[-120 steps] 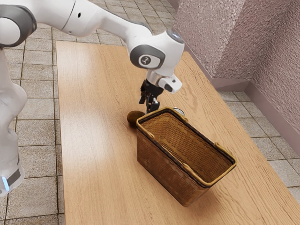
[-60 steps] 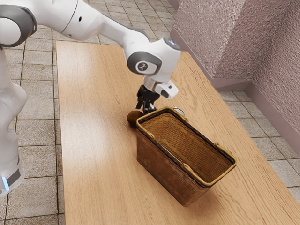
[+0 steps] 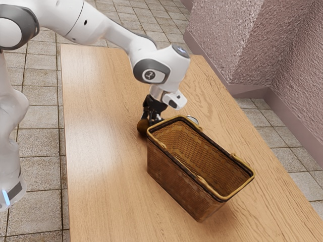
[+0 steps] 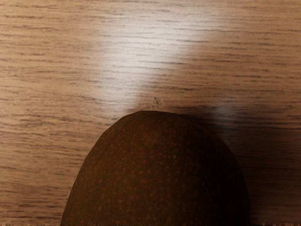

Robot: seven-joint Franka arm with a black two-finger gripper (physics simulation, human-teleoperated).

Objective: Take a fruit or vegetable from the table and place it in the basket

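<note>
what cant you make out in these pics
Fruit: wrist view, one end cut off by the lower edge
Whether the end effector touches it: exterior view, too small and dark
What the pale thing is: exterior view, basket hides part
Arm: exterior view, partly cut off by the left edge

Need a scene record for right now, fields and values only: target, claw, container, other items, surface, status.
target: brown speckled oval fruit, exact kind unclear, outside the basket
claw: low, at the fruit, beside the basket's end; grip cannot be told
container: brown wicker basket, upright, light-coloured rim, no fruit visible inside
other items: small pale round-edged object, mostly hidden behind the basket, identity unclear
surface: light wooden table
status: fruit not yet in basket
</note>
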